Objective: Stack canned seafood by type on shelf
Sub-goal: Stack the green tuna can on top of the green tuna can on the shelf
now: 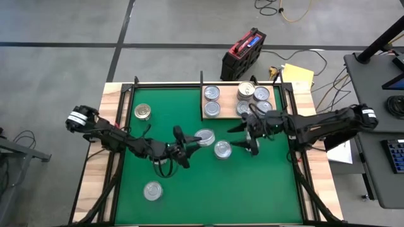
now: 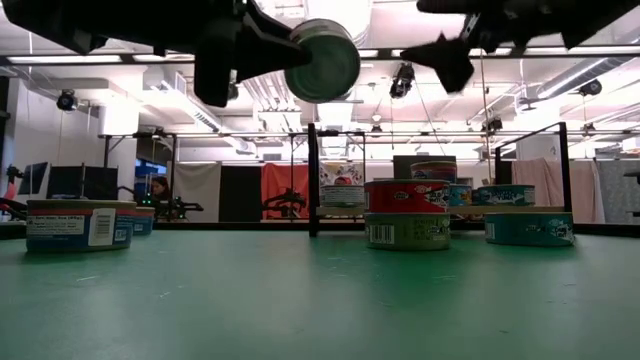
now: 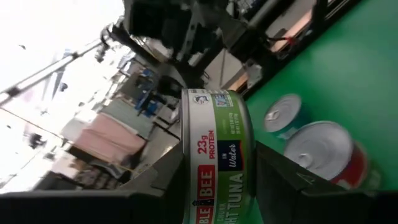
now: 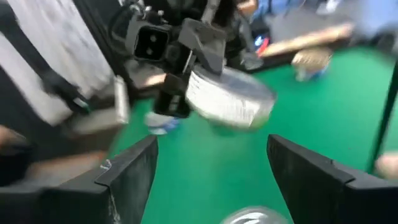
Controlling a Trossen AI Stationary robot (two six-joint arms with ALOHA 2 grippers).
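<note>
Cans (image 1: 245,99): about seven sit on the shelf (image 1: 206,114) at the bench's far edge; about five wait on the mat. Left tool (image 1: 189,146) holds one aloft; right tool (image 1: 245,137) gapes wide, empty.

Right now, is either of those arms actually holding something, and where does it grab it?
Yes. The left gripper holds a tuna can in the air, fingers pressing on its flat lid and base. The right gripper is open and empty.
</note>
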